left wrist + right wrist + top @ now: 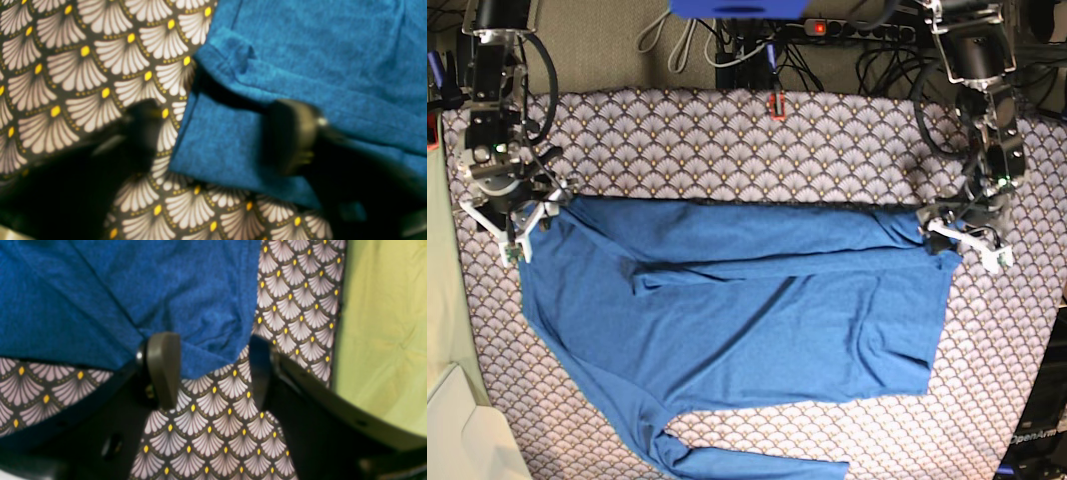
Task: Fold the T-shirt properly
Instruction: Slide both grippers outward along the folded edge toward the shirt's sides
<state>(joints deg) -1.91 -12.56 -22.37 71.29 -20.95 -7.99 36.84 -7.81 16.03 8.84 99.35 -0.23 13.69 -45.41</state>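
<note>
The shirt (747, 320) lies spread on the patterned worktop (727, 130), its far edge already doubled over, 1 sleeve trailing near. It looks soft, light and limp, likely to sag and slide on itself, so the hemmed corners are the places to pinch. The left pincer (217, 136) straddles a folded corner, jaws apart, not yet clenched. The right pincer (210, 370) gapes above the opposite corner, not yet closed. Only the base view shows the whole garment; the wrist views show the layers.
</note>
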